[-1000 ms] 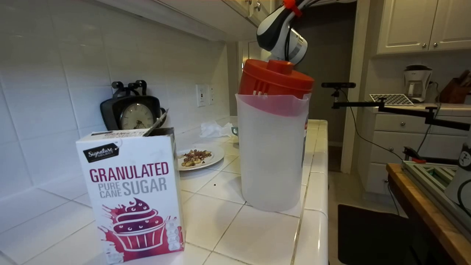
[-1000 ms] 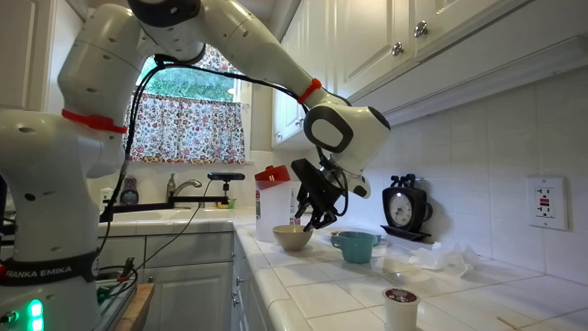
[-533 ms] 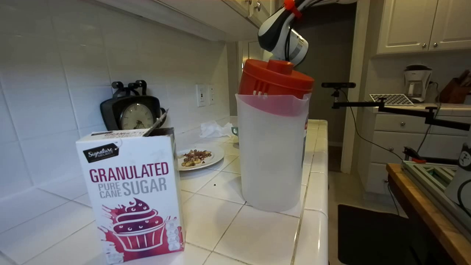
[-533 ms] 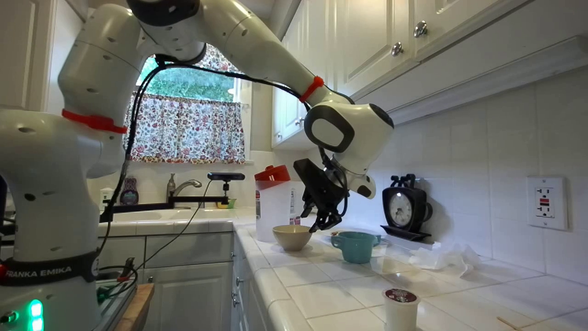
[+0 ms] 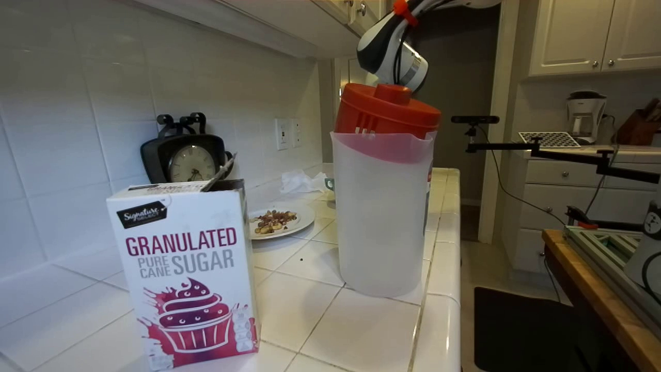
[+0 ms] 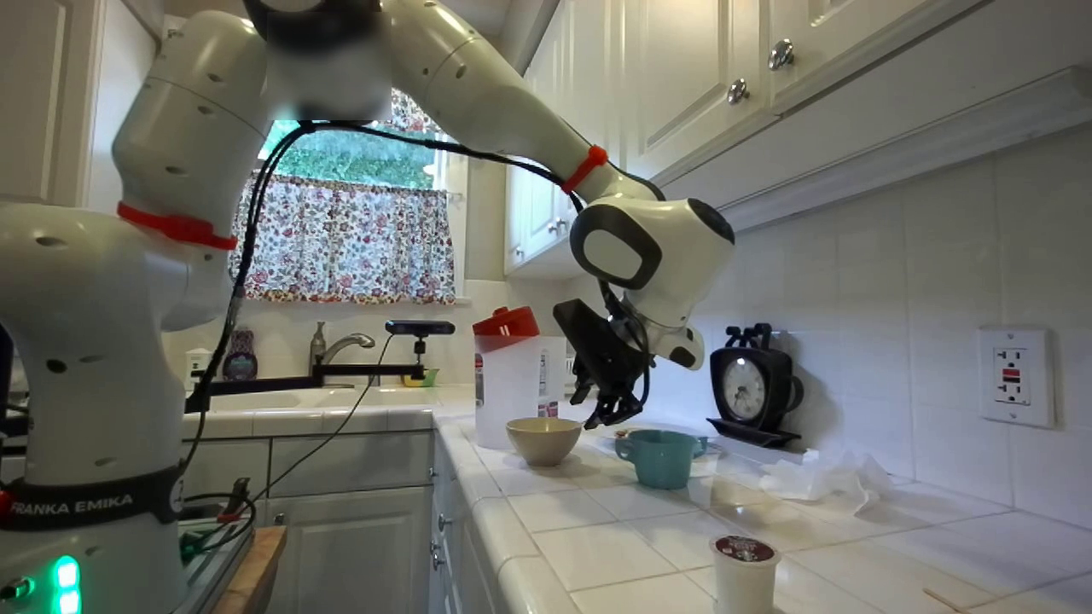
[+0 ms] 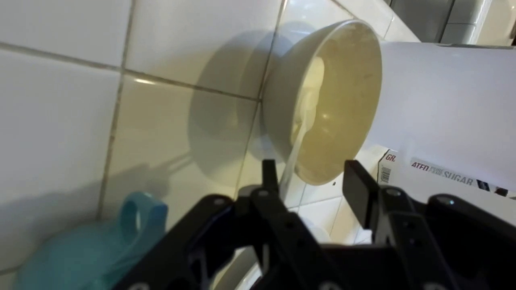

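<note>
The white spoon (image 7: 307, 114) rests in the beige bowl (image 7: 282, 92), right of centre in the upper part of the wrist view, its handle coming over the rim and down towards the gap in the gripper (image 7: 311, 173). The fingers (image 7: 360, 193) stand apart — the handle lies close by the one at left in the frame, and whether they touch I cannot tell. A teal cup (image 7: 72, 253) sits at lower left; at right are a pale pitcher (image 7: 439, 100) and, lower, a sugar box (image 7: 435, 181). In an exterior view a red lid (image 5: 387, 111) sits tilted in the pitcher's mouth — left of it, a plate (image 5: 306, 219) bears nut-like bits (image 5: 273, 221).
</note>
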